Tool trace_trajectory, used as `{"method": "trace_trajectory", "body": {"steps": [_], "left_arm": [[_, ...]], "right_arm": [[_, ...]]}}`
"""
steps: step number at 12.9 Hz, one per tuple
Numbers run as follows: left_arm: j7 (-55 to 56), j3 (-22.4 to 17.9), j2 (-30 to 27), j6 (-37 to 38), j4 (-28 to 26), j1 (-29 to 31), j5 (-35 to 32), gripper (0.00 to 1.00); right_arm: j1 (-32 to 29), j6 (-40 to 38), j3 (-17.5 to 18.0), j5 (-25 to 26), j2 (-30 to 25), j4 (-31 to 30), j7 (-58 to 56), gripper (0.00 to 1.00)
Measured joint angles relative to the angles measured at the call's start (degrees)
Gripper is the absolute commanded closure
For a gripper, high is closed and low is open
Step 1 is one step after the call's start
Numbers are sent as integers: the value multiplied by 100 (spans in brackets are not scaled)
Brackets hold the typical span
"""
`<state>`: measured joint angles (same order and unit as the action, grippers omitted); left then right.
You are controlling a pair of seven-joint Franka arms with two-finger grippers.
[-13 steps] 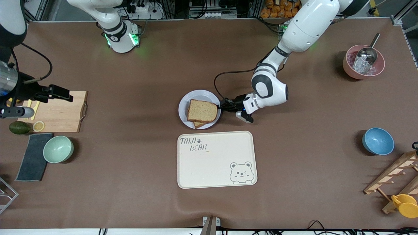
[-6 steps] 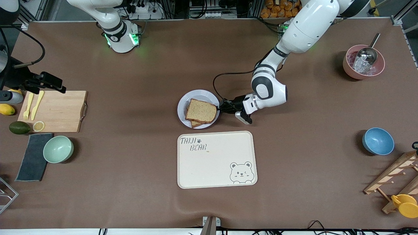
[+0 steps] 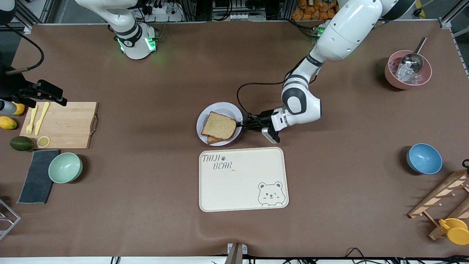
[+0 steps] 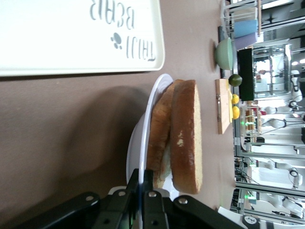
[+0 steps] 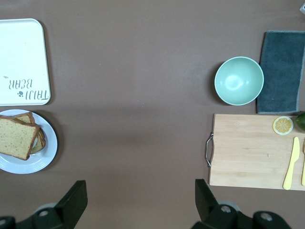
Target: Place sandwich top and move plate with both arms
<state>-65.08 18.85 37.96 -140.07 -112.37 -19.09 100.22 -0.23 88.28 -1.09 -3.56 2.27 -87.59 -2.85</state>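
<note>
With the sandwich top [image 3: 219, 127] already sitting on the lower slice on the plate [image 3: 207, 116], the placing half looks done and the plate move is the step in hand. Left gripper [image 3: 244, 124] is at the plate's rim on the edge toward the left arm's end of the bench [image 3: 146, 190], jaws pinched shut on the rim; in the left wrist view the thin white lip runs straight into the closed jaws. Right gripper [image 5: 138, 202] hangs high over the wooden cutting board [image 3: 64, 124], jaws spread wide, holding nothing, well apart from the plate.

My read: a one-sided pinch won't carry the plate level, so next the right arm needs to come across and take the rim opposite the left jaws, then both lift together. The bear-print tray [image 3: 243, 179] lies just beside the plate, nearer the front camera, and is the likely target.

Materials:
- Plate: round, white, glossy, wide thin rim. Slick, so a shallow pinch could slip.
- Bread: brown wholemeal, porous crumb, darker crust, squarish. Top slice sits skewed on the lower one; stacked loose, so tilt could slide it.
- Tray: cream, rectangular, rounded corners, low lip.
- Bench: matte brown covering.
</note>
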Motion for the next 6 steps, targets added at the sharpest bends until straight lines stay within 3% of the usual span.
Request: {"method": "trace_trajectory", "body": {"steps": [6], "left_arm": [[-60, -22, 63, 408, 57, 73, 92, 100]], "right_arm": [[-45, 0, 0, 13, 47, 136, 0, 0]]}}
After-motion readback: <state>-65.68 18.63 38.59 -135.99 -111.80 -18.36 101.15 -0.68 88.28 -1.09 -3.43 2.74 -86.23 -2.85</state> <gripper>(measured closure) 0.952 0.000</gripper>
